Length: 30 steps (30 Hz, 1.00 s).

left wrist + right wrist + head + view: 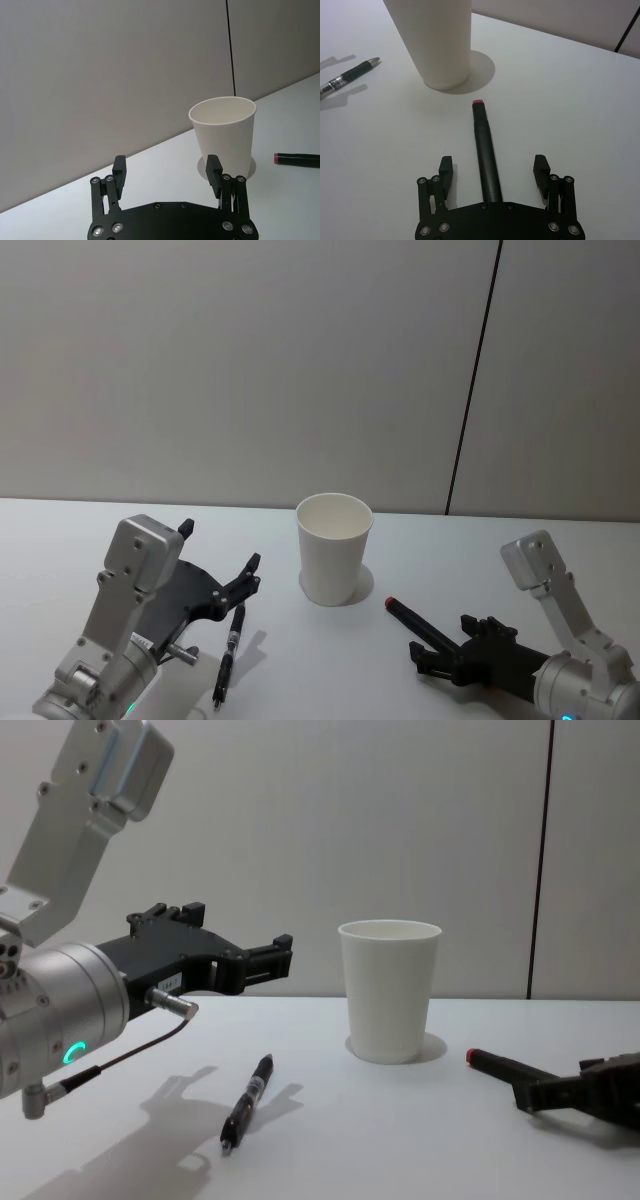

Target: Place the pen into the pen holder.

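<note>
the white paper cup (335, 550) stands upright mid-table (320, 685), and a black pen with a red end (486, 155) lies flat toward the near right corner. its long axis runs from the right hand (493, 162) to the cup, red end pointing at the cup's base and stopping just short. the right wrist view shows the barrel passing between that hand's spread fingers, untouched, while the chest view shows the left hand (220, 545), also spread, raised off the table near a black click pen (248, 1103) whose tip points to the back wall.

We see soft, even light from overhead; pale, blurred shadows lie on the bench (420, 1150) beneath the left gripper (235, 932) and round the foot of the pen holder (388, 990).
</note>
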Each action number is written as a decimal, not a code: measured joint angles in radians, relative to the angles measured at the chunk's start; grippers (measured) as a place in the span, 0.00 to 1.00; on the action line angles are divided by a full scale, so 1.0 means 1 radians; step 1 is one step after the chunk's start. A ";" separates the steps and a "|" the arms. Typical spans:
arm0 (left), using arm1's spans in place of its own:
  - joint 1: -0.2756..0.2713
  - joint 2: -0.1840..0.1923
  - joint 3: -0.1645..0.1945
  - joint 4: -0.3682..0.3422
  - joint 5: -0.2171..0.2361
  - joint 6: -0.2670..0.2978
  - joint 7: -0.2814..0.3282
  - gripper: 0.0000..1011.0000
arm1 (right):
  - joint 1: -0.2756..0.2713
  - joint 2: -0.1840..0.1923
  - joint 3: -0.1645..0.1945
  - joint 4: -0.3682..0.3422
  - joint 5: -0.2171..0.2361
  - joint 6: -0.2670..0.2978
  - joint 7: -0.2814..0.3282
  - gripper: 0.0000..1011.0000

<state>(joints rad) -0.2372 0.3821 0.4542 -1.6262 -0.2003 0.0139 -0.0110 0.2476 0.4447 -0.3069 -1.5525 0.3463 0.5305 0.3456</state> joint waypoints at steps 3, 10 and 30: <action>0.000 0.000 0.000 0.000 0.000 0.000 0.000 0.99 | 0.000 -0.002 0.001 0.001 0.003 0.003 -0.002 0.99; 0.000 0.000 0.000 0.000 0.000 0.000 0.000 0.99 | 0.000 -0.005 0.005 0.002 0.007 0.010 -0.005 0.89; 0.000 0.000 0.000 0.000 0.000 0.000 0.000 0.99 | -0.001 -0.007 0.005 0.004 0.012 0.015 -0.006 0.77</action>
<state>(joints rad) -0.2371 0.3821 0.4542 -1.6262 -0.2004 0.0139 -0.0110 0.2468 0.4374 -0.3015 -1.5483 0.3578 0.5456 0.3397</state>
